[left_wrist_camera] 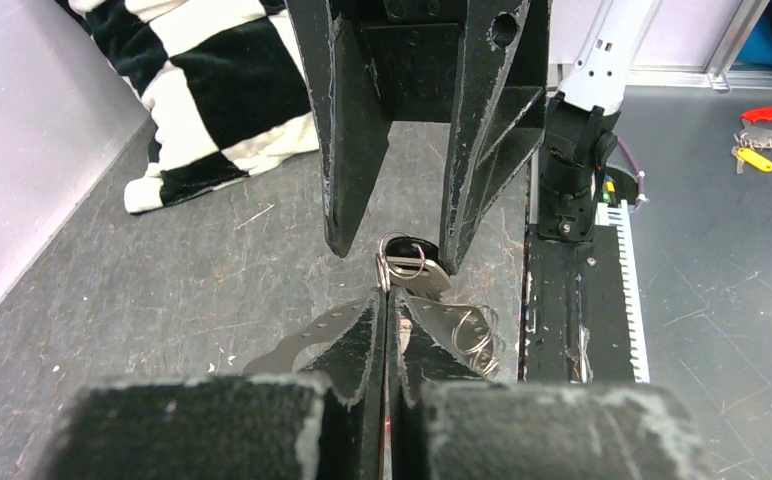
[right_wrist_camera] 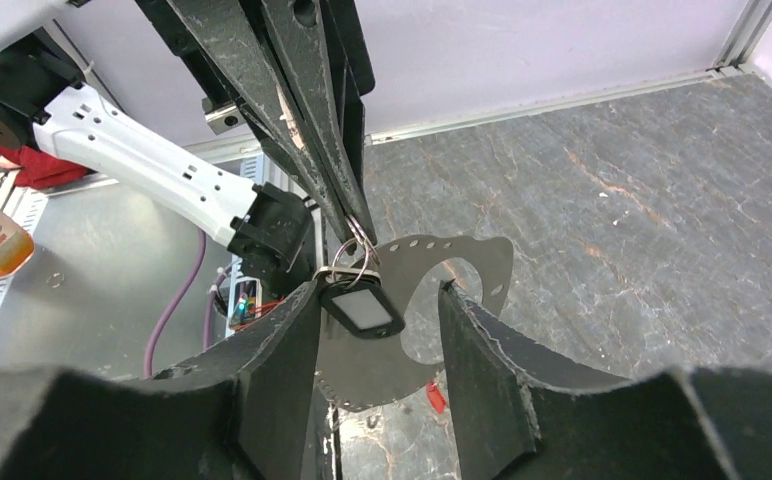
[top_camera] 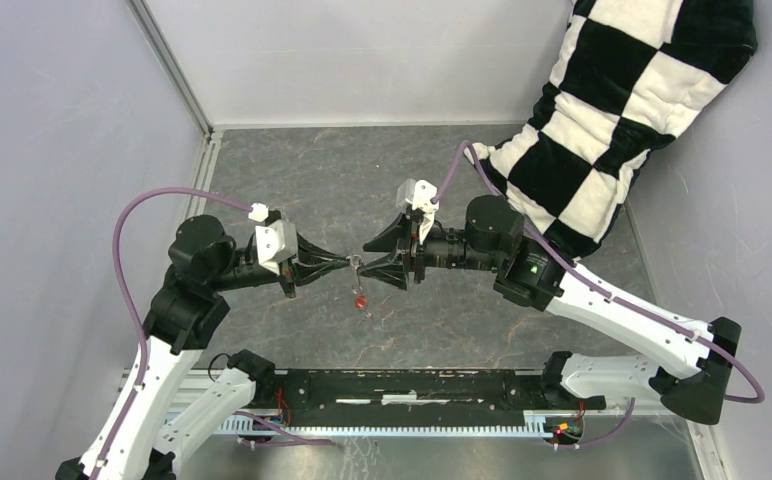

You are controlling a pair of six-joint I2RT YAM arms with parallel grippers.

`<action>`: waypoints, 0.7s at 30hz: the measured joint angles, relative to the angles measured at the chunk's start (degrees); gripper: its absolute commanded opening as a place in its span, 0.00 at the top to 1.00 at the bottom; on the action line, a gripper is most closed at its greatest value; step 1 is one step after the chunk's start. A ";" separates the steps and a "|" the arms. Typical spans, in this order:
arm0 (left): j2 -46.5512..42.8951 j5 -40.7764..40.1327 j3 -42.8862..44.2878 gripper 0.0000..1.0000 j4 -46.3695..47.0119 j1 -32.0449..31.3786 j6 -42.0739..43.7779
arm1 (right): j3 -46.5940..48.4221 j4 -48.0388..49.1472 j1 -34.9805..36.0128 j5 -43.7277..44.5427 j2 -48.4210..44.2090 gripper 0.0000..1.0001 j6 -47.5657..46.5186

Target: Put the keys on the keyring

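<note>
My left gripper (top_camera: 347, 263) (left_wrist_camera: 386, 298) is shut on the keyring above the table's middle. In the right wrist view the keyring (right_wrist_camera: 467, 262) is a flat grey metal hoop with small holes and a jagged lower edge, hanging under the left fingertips (right_wrist_camera: 358, 228). The black key (right_wrist_camera: 363, 308) with a pale spot hangs from small wire rings at the pinch point. It also shows in the left wrist view (left_wrist_camera: 414, 268). The red key (top_camera: 360, 300) (right_wrist_camera: 435, 397) dangles lower. My right gripper (top_camera: 363, 257) (right_wrist_camera: 380, 292) is open, its jaws on either side of the black key without closing on it.
A black-and-white checkered cushion (top_camera: 612, 110) lies at the back right. A black rail (top_camera: 412, 390) runs along the near edge between the arm bases. Grey walls close the left, back and right. Loose wire rings (left_wrist_camera: 474, 338) hang by the hoop.
</note>
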 measured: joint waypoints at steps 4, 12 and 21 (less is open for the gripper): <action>-0.13 -0.02 0.00 0.98 0.72 0.00 -0.66 | -0.74 2.78 0.00 0.13 0.07 0.54 1.33; -0.20 -0.09 0.00 0.98 1.05 0.00 -0.81 | -2.16 6.10 0.00 -1.84 0.74 0.93 3.28; -0.61 -0.87 -0.31 0.98 0.85 0.04 -0.74 | -2.45 6.01 0.02 -2.91 0.55 0.99 3.89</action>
